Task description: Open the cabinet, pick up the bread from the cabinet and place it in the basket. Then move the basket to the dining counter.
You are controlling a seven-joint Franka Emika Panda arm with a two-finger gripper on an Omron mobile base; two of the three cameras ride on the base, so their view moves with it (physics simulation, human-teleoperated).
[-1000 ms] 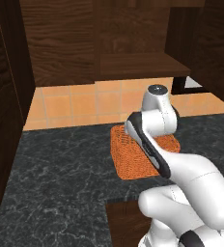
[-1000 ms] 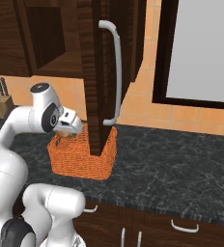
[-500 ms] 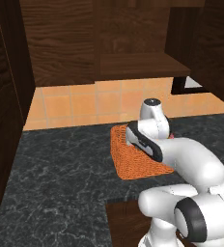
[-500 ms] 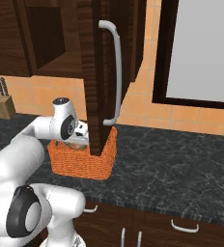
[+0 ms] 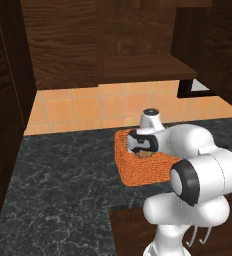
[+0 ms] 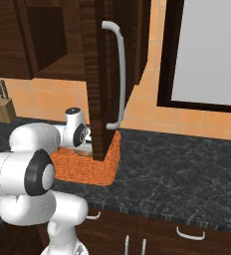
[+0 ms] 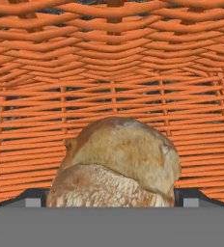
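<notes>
You are looking at a small tan bread (image 7: 116,164) roll held in the gripper over the woven floor of the orange basket (image 7: 109,62). In the hand view the bread sits close to the camera, lumpy and rounded, with the basket's mesh wall rising behind it. The tool's (image 7: 113,197) two dark tips (image 7: 34,197) stand on either side of the bread, against its flanks as far as this tight view lets you judge, so it appears to be pinched.

In the left base view, the bread (image 5: 144,155) shows as a tan spot inside the basket (image 5: 138,172), with the white arm's wrist bent down over the basket's rim.

The basket (image 6: 85,167) rests on the black marbled counter (image 6: 187,179). Directly above the basket hangs the open door of the dark wood cabinet (image 6: 100,74), its long silver handle (image 6: 118,74) vertical. Behind the basket runs an orange tiled wall (image 5: 88,107). Left of the basket in the right base view, a knife block (image 6: 2,104) stands against the wall.
</notes>
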